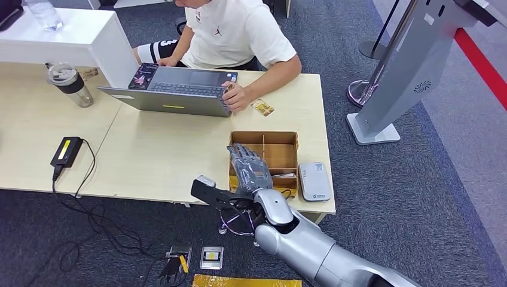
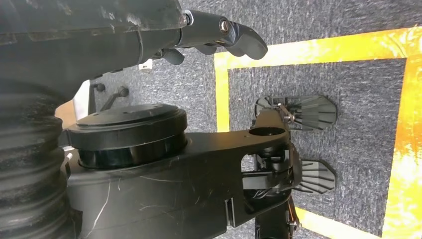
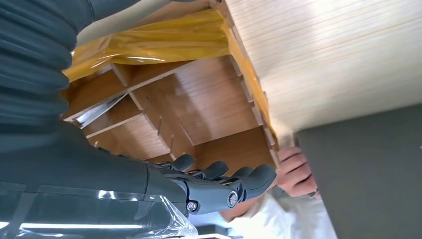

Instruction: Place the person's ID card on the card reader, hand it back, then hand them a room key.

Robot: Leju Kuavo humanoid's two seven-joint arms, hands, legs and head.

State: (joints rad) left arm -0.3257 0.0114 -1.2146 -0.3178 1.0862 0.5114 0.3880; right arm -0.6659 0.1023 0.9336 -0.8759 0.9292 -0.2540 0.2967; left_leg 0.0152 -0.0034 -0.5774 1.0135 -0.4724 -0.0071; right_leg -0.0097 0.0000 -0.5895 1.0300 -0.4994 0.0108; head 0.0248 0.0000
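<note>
— Standing by the table [image 1: 161, 161], I'd start big: a person [image 1: 233, 36] sits behind the laptop [image 1: 179, 89], one of their hands resting at its corner; a gold-patterned card [image 1: 262, 107] lies on the wood just beside that hand; I take it for the ID card, though I can't read it.

— And the wooden box [image 1: 281, 140]?

— Divided into compartments, close to the near edge; a flat pale card-like thing lies in the near compartment; a room key, I'd guess, but it's too small to tell; the white card reader [image 1: 314, 181] sits just beside the box, on the robot's right.

— What's the right hand [image 1: 250, 169] doing?

— Hovering over the box's left side, fingers stretched out and apart, grasping nothing; the right wrist view shows those fingers [image 3: 249, 178] above the dividers with the person's hand beyond.

— The left hand [image 2: 219, 37]?

— Hanging at the robot's side over the carpet, fingers loosely bent; nothing in it that I can see.

— So how should the reach go?

— My judgement: clear the box's far wall, go on to the card; come down flat, pinch it by an edge since it's thin; keep off the person's hand; then carry it level to the reader.
</note>
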